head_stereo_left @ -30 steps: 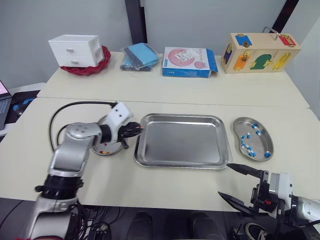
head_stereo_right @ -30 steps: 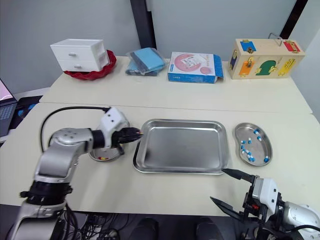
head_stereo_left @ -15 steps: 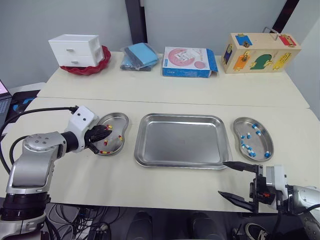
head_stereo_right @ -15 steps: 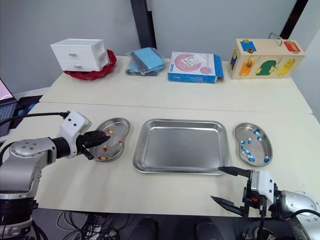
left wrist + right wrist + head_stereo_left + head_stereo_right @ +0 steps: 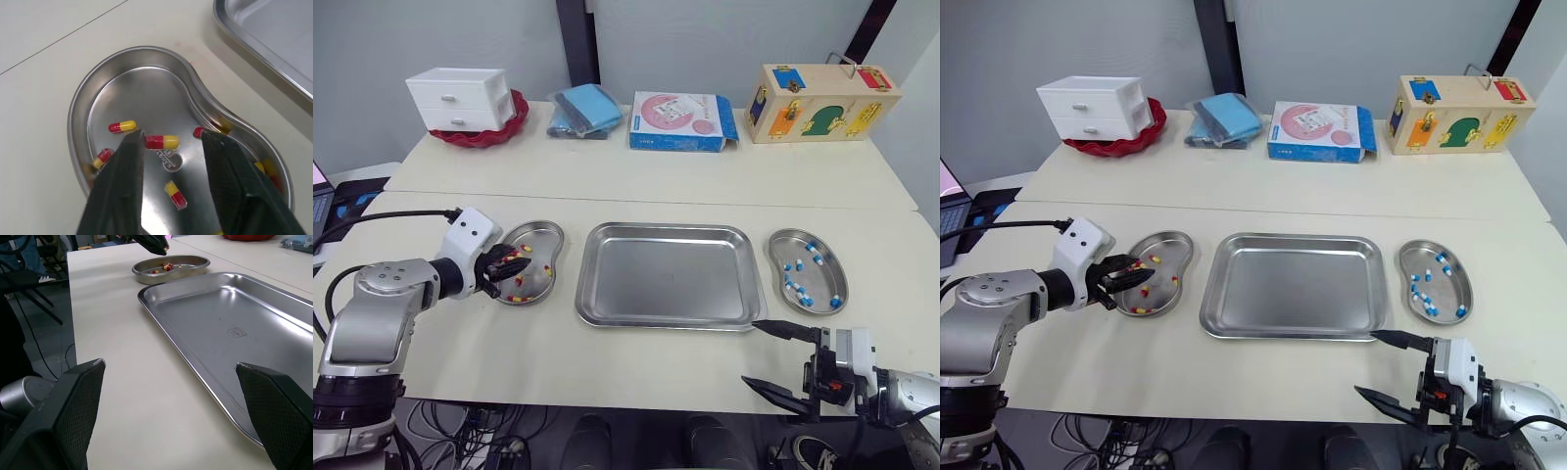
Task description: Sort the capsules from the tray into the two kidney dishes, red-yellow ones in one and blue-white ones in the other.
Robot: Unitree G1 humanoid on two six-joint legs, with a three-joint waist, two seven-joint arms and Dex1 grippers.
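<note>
— How do the capsules look?
— Small and two-toned. Red-yellow capsules [image 5: 162, 142] lie scattered in the left kidney dish [image 5: 544, 235], blue-white capsules [image 5: 800, 295] in the right kidney dish [image 5: 781, 241]. The tray [image 5: 671, 279] between them is bare steel.
— And the grippers?
— The left gripper [image 5: 512, 266] hovers over its dish, fingers parted, holding nothing; the right gripper [image 5: 756, 352] gapes wide, empty, near the tray's right front corner

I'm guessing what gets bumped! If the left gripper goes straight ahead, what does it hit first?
The left gripper would probably meet the kidney dish floor first, near the red-yellow capsule lying there; depth is unclear.
</note>
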